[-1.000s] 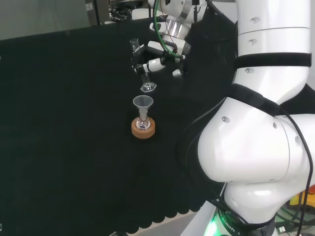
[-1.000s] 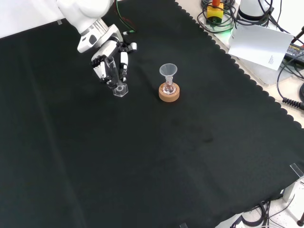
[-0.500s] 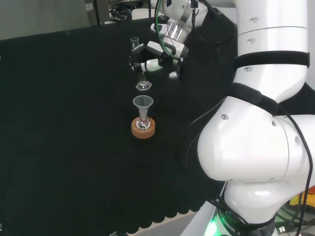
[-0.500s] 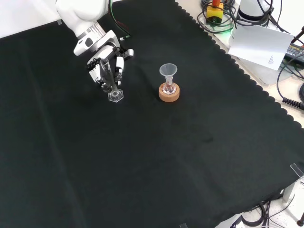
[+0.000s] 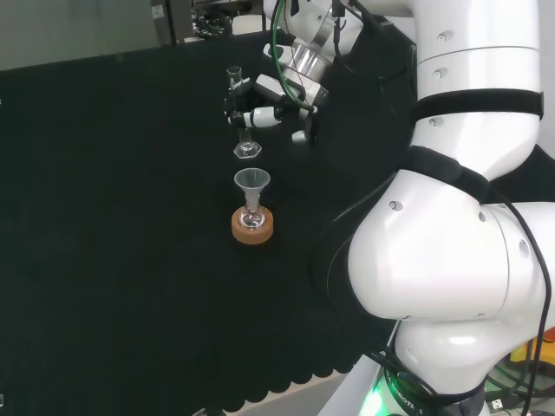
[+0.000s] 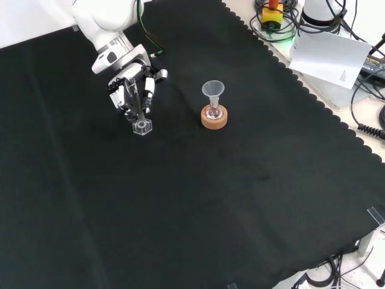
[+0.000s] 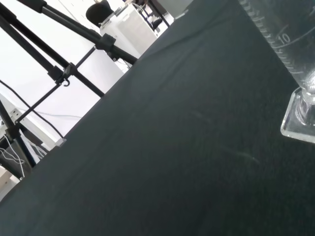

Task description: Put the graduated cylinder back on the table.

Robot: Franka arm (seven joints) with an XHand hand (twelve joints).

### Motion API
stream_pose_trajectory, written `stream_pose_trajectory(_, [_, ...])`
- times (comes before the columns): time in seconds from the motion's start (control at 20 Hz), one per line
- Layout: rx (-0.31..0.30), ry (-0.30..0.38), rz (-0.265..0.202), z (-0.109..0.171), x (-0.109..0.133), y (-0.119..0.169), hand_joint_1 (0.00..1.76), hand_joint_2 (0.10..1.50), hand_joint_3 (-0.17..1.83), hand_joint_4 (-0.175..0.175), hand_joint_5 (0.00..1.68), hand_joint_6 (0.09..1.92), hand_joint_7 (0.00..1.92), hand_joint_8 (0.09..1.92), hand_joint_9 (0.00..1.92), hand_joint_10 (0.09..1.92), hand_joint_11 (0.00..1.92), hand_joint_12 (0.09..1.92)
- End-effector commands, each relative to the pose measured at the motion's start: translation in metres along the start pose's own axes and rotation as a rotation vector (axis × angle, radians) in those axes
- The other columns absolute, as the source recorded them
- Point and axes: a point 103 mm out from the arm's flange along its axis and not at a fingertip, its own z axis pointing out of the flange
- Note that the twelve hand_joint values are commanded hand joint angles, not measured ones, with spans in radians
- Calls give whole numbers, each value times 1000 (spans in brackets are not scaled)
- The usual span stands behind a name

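A clear glass graduated cylinder point(image 5: 239, 111) with a hexagonal foot stands nearly upright, its foot point(image 6: 142, 127) at or just above the black cloth. The hand point(image 5: 267, 107) has its fingers curled round the cylinder's stem. In the front view the hand point(image 6: 133, 91) comes down from the upper left, with the cylinder point(image 6: 136, 107) between its fingers. The wrist view has the cylinder's printed scale and foot point(image 7: 300, 120) close up at the cloth.
A clear funnel point(image 5: 251, 183) sits in a small flask on a cork ring point(image 5: 252, 226), nearer than the cylinder in the head view. In the front view that cork ring point(image 6: 214, 117) stands to the right of the hand. The arm's white links point(image 5: 460, 217) rise at the head view's right.
The hand has carried the cylinder farther from the funnel, leftward in the front view, and lowered it. The cylinder has gone from tilted to nearly upright.
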Motion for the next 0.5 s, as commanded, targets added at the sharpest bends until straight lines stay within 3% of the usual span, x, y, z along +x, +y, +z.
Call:
stream_pose_trajectory(0.05, [-27,18,-6,10,-4,0,1118,1159,-20,-125,932,1098,1175,241,1353,87,1288,697])
stream_pose_trajectory(0.3, [-30,36,-9,15,-6,2,1112,1165,-15,-122,916,1121,1148,259,1339,87,1262,724])
stream_pose_trajectory(0.5, [-18,47,-13,19,-7,1,1100,1178,-2,-119,877,1173,1037,389,1306,87,1192,793])
